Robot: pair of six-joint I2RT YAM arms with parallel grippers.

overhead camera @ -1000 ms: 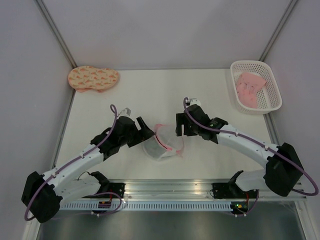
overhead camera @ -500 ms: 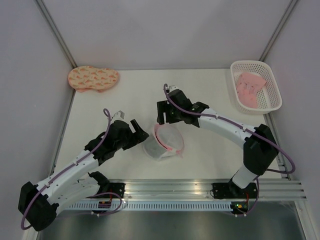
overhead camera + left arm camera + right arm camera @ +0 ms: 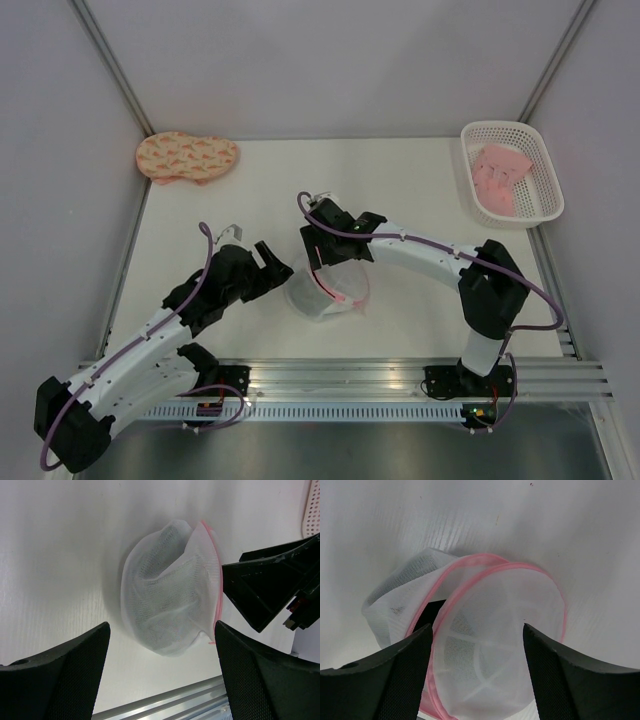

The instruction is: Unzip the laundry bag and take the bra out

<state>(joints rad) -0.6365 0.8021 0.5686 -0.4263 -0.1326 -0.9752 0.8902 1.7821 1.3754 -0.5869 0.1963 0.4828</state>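
Pale grey walls close in a white worktop [image 3: 430,200], with both arms reaching in from the near edge toward its middle. At the far right corner a white lattice basket [image 3: 548,175] holds a folded pink garment [image 3: 500,180]. At the far left corner lies a peach patterned padded piece [image 3: 187,156].

Between the two arms, near the front edge, the laundry bag [image 3: 328,288] lies crumpled on the worktop. Its pink zipper rim [image 3: 470,562] has parted into two loops on the side facing the right arm. The bra [image 3: 434,611] is inside the bag, showing only as a dark patch in the gap between those loops and as grey shadow through the mesh.

The left tool [image 3: 277,262] is spread wide just beside the bag's left side, holding nothing. The right tool [image 3: 318,252] hangs over the bag's far edge, also spread wide and gripping nothing. One of its fingers [image 3: 260,590] sits just beside the pink rim.
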